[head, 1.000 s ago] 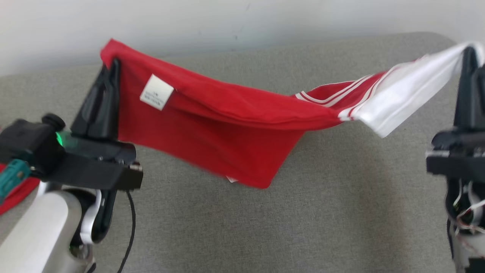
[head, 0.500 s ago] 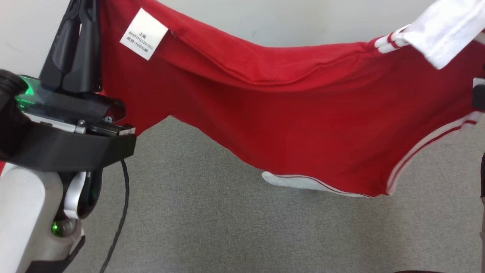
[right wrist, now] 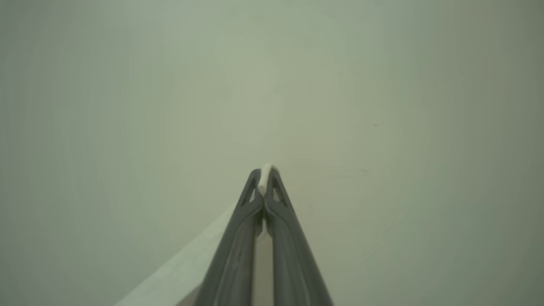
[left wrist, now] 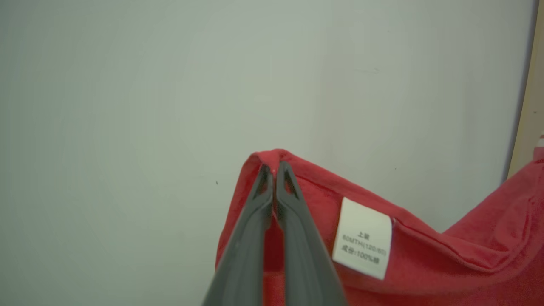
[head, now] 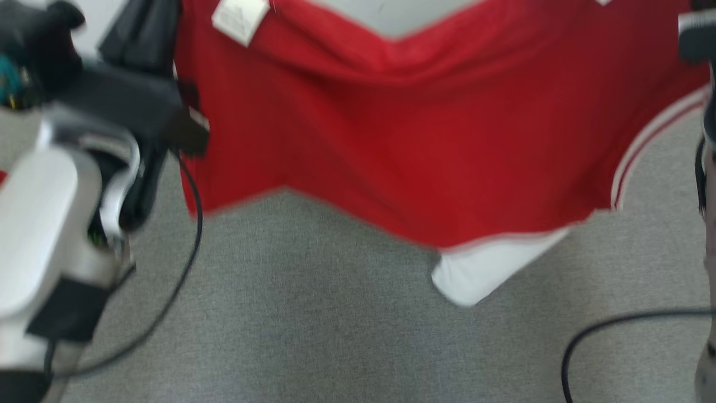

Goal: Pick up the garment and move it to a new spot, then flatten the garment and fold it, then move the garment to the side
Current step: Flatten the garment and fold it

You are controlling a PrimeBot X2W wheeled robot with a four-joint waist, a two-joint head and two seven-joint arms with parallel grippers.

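Red cotton hung spread across the upper part of the blurred head view. We saw the garment (head: 391, 145) held up in the air above the grey table (head: 313, 336). At the garment's upper left corner stood the dark, smeared fingers of the left end effector (head: 148, 31). Its pale forearm (head: 39, 224) was lower down to the garment's left, and a thin black cable (head: 187, 224) looped beside the garment's left edge. A white label (head: 239, 17) sat on the garment just right of that end effector. At the garment's upper right edge we made out a dark part of the right end effector (head: 695, 42). Its fingers ran out of the picture, so from here we could not tell its grip. A white-and-red stripe (head: 643, 145) ran down the garment's right edge, and a white sleeve (head: 481, 274) hung from its lowest point. A second cable (head: 604, 327) lay on the table below the garment's right side.

Through the left wrist camera, the left end effector (left wrist: 274, 170) was closed, its two fingers pinching the topmost red corner of the garment (left wrist: 425, 263). The cloth fell away to the right and downward. The label (left wrist: 362, 238) lay on the garment just right of the fingers, and a pale wall (left wrist: 170, 85) stood behind the garment.

Through the right wrist camera, the right end effector (right wrist: 264, 176) was closed on a thin white edge of the garment (right wrist: 178, 276) that peeked out between its tips. A white band of that cloth ran from the fingers toward the lower left, with the pale wall (right wrist: 340, 85) behind it.
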